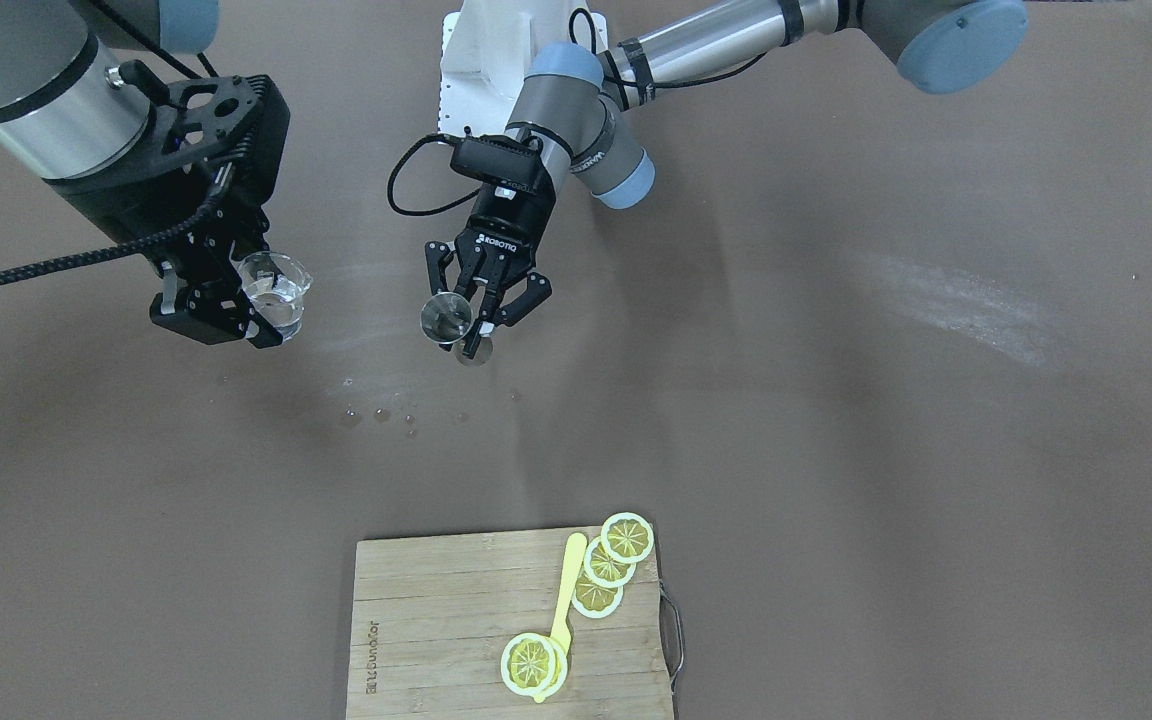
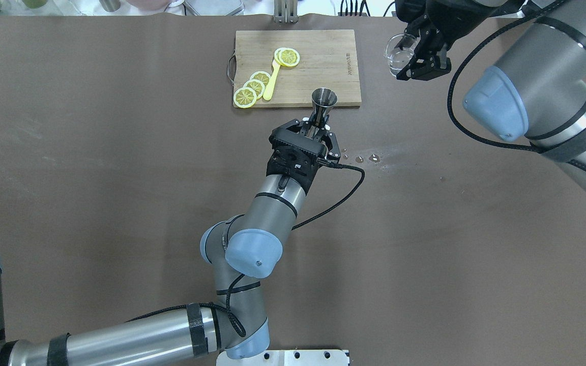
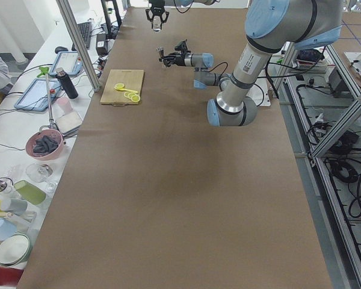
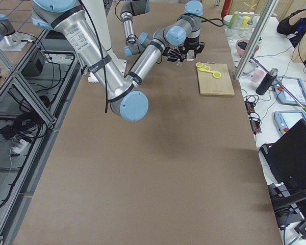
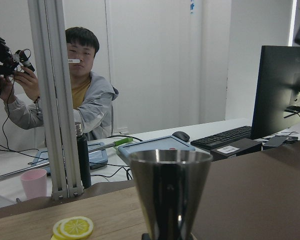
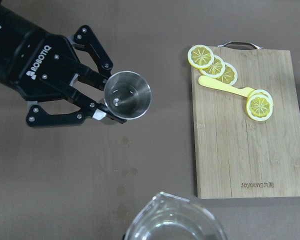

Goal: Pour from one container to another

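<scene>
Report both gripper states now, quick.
Left gripper: closed, holding the metal jigger upright.
Right gripper: closed, holding the clear glass cup.

Brown-covered table (image 2: 120,152), white wall (image 5: 155,60), aluminium frame post (image 5: 55,100), cluttered side desk (image 3: 12,165)

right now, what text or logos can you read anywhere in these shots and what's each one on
"ROBOTIQ": printed in white on the body of the left gripper.
"Joyoung": burned into the cutting board, near one short edge.
Too small to read: the arm sticker in the exterior left view.
</scene>
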Controlling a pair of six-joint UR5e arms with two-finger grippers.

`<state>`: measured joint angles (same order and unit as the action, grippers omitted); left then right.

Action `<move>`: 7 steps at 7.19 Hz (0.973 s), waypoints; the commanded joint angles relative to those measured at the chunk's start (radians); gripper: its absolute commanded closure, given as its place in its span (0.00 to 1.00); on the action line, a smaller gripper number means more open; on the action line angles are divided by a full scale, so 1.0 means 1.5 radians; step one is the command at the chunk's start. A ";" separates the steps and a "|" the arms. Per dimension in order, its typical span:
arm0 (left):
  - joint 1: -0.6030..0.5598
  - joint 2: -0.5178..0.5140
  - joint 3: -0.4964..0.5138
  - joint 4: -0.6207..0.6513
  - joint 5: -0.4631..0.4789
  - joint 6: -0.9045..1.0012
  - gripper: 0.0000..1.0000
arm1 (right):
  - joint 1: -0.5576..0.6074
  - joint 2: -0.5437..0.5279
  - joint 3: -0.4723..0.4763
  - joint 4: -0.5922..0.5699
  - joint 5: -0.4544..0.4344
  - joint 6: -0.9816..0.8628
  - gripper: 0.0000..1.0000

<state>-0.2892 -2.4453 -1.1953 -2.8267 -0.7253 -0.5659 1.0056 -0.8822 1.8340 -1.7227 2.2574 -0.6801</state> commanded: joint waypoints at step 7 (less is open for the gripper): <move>0.004 -0.004 0.040 -0.081 -0.002 0.040 1.00 | -0.083 0.084 -0.002 -0.184 -0.114 -0.099 1.00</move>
<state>-0.2838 -2.4512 -1.1414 -2.9477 -0.7285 -0.5074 0.8933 -0.7715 1.8315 -1.9537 2.1085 -0.7998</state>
